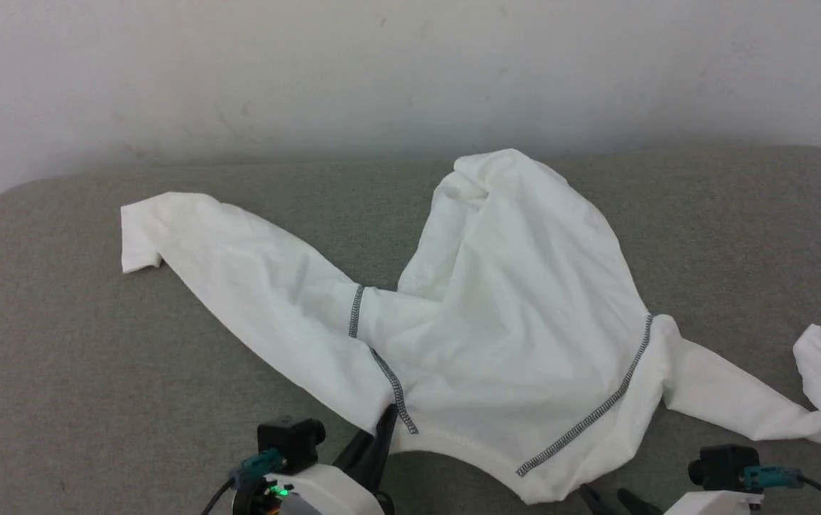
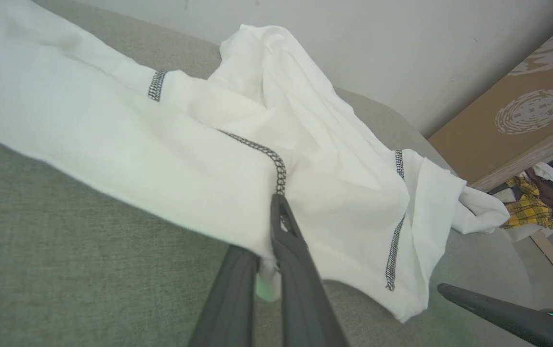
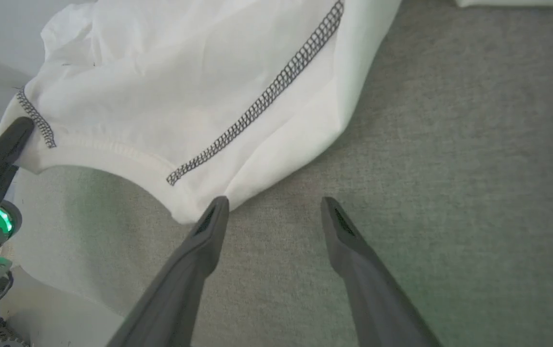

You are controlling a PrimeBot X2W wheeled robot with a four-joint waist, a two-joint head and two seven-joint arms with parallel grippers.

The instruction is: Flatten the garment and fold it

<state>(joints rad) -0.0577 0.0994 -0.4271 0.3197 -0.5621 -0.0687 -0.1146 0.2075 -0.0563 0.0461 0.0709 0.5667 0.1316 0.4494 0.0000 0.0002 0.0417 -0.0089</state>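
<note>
The garment [image 1: 518, 322], a white shirt with dark zigzag seams, lies crumpled on the grey-green table [image 1: 81, 372], one sleeve stretched to the far left and another trailing right. My left gripper [image 1: 384, 428] is shut on the shirt's near hem, right beside the end of a zigzag seam; the left wrist view shows its fingers [image 2: 283, 226] pinching the fabric edge [image 2: 238, 193]. My right gripper [image 1: 605, 495] stands open at the shirt's near right corner. In the right wrist view it [image 3: 274, 205] hovers over bare table, its left fingertip [image 3: 216, 209] touching the garment [image 3: 185, 96] corner.
A pale wall [image 1: 410, 71] rises behind the table's far edge. Off the table's right end, the left wrist view shows a brown board [image 2: 522, 120] and a pile of clothes [image 2: 536, 202] on the floor. The table's near edge [image 3: 64, 289] lies close to both grippers.
</note>
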